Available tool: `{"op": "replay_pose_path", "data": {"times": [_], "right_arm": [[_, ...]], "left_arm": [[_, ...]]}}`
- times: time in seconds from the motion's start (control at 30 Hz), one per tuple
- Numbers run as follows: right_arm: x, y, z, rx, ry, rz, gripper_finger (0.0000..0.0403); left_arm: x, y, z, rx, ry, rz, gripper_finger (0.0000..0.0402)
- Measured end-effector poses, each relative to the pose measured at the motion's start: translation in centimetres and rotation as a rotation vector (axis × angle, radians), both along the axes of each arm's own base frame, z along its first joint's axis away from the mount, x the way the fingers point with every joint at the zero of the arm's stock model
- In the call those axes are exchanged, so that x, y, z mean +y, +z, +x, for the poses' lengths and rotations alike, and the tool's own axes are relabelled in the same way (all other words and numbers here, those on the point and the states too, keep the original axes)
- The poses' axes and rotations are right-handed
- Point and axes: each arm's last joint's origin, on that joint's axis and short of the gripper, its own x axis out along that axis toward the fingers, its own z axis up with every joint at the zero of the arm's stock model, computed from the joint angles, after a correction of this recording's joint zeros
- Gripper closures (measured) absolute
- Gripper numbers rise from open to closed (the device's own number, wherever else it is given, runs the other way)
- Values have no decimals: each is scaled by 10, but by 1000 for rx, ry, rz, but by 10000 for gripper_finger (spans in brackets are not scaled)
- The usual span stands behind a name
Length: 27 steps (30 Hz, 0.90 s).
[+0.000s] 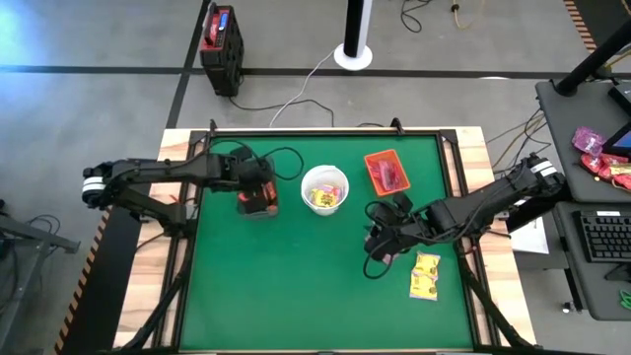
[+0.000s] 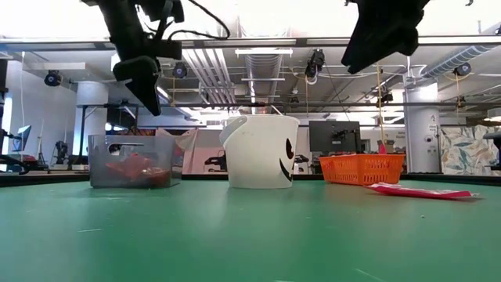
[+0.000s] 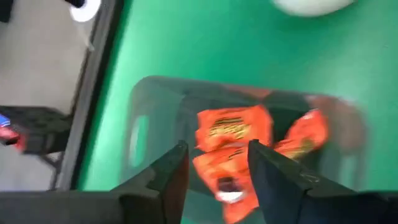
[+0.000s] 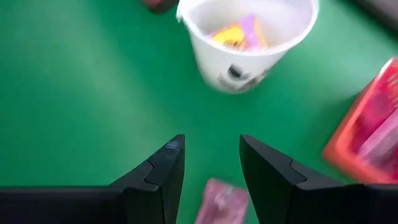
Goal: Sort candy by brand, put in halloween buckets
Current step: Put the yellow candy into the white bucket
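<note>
Dropping cleanly calls for the left gripper [image 3: 214,171] to keep its fingers apart and lift straight up from the dark tub [image 1: 257,197], so no orange packet [image 3: 233,127] snags. Those packets lie in the tub, directly under the parted fingers. The right gripper [image 4: 211,165], open and empty, hovers right of the tub, with a pink packet [image 4: 221,202] just below it.

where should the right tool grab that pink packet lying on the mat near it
The pink packet lies flat on the green mat, below the open right tool. Coming straight down from above looks best, pinching across its narrow width near the middle, since a flat wrapper offers no raised edge from the side. The yellow packets lie apart, so they shouldn't interfere.
</note>
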Motion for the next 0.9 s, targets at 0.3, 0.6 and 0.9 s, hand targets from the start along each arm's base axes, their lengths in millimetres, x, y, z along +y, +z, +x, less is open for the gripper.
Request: {"op": "replay_pose_path", "data": {"times": [0.3, 0.6, 0.9], "right_arm": [[-5, -18, -8, 236, -93, 278, 257], [17, -45, -20, 608, -159, 510, 257], [34, -51, -53, 794, -299, 529, 257]], "left_arm": [[-32, 8, 13, -192, -122, -38, 250], [-82, 32, 17, -444, -346, -34, 258], [-110, 46, 13, -562, -475, -43, 258]]}}
